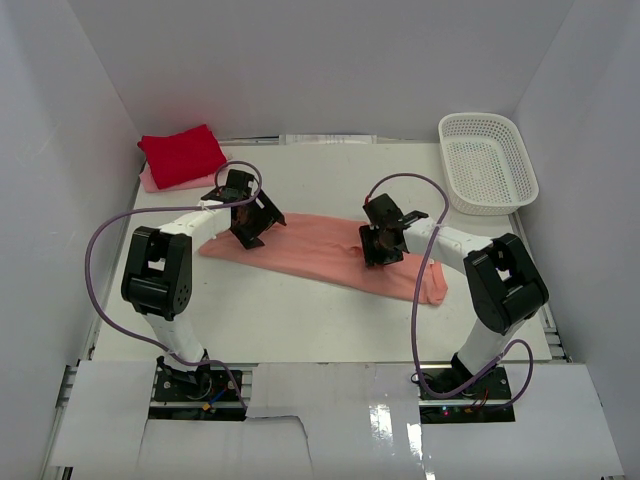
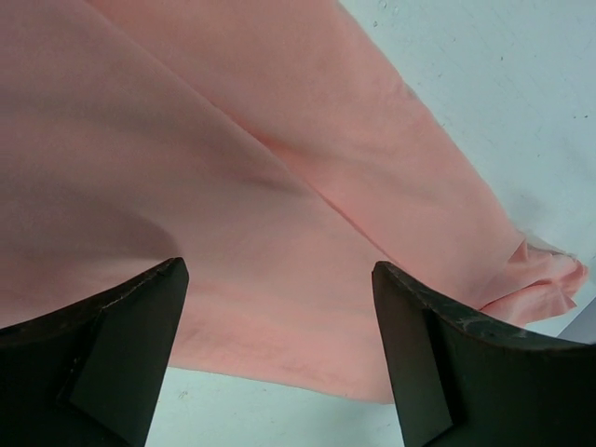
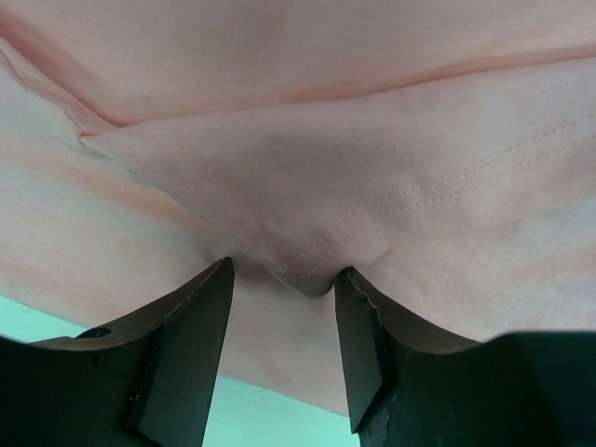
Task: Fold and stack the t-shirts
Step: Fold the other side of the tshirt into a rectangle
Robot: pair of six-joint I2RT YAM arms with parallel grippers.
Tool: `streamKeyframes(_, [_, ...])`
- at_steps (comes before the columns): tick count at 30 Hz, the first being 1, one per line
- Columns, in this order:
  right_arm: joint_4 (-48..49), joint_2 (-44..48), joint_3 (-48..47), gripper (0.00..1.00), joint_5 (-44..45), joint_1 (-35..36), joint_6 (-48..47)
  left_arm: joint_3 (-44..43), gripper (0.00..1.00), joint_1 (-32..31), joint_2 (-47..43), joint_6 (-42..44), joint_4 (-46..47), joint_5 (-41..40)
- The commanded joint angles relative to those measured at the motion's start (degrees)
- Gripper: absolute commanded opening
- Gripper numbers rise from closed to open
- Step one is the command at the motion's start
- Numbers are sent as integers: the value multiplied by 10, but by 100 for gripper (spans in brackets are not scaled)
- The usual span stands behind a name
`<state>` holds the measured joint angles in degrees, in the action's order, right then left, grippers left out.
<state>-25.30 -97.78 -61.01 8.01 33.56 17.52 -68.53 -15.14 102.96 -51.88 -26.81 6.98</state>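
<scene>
The salmon-pink t-shirt [image 1: 320,250] lies folded into a long band across the middle of the table. My left gripper [image 1: 250,225] hovers over the band's left end, jaws wide open; in the left wrist view the cloth [image 2: 233,140] fills the space beyond the left gripper [image 2: 277,270], and nothing sits between its fingers. My right gripper [image 1: 380,248] presses down on the band's right part. Its jaws stand partly open, and a puckered hem corner [image 3: 317,270] of the shirt [image 3: 326,112] bulges between the tips of the right gripper [image 3: 284,270]. A folded bright red t-shirt [image 1: 182,155] rests on a pale pink one [image 1: 152,181] at the back left.
A white lattice basket [image 1: 487,160] stands at the back right corner. White walls enclose the table [image 1: 300,320] on three sides. Purple cables loop beside both arms.
</scene>
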Motion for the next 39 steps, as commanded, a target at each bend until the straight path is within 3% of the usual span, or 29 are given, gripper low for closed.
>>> streamKeyframes(1, [6, -4, -24, 54, 17, 4, -6, -18, 91, -2, -14, 8, -10, -11])
streamKeyframes(6, [24, 2, -19, 53, 25, 4, -9, -17, 91, -2, -15, 9, -12, -13])
streamKeyframes(12, [31, -18, -46, 41, 47, 4, -9, -17, 91, -2, -17, 13, -14, -11])
streamKeyframes(16, [38, -42, -71, 28, 52, 4, -15, -15, 91, -2, -18, 14, -18, -14])
streamKeyframes(21, [41, -67, -133, 27, 70, 4, -36, -12, 91, -2, -21, 16, -18, -14])
streamKeyframes(26, [46, -107, -208, 32, 129, 4, -78, -11, 91, -2, -21, 17, -18, -14])
streamKeyframes(29, [72, -118, -234, 47, 165, 4, -93, -10, 91, -2, -20, 18, -18, -11])
streamKeyframes(32, [71, -126, -255, 75, 183, 4, -102, -9, 91, -2, -21, 20, -18, -11])
streamKeyframes(39, [43, -15, -163, 76, 119, 3, -73, -66, 91, 10, -8, 68, -48, -37])
